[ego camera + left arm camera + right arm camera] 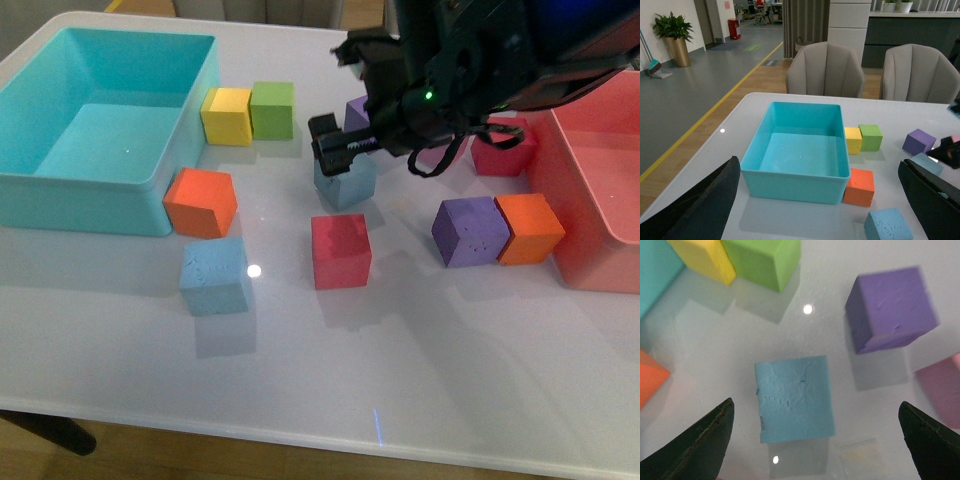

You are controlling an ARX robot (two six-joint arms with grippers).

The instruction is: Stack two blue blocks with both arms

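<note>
Hovering spread wide over a blue block [795, 399] lying flat, right pincer [815, 402]; left pincer [818, 160] also agape.

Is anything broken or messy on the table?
No, nothing on the table looks spilled, broken or tipped over. One blue block just has tiny wrinkles on its top face.
</note>
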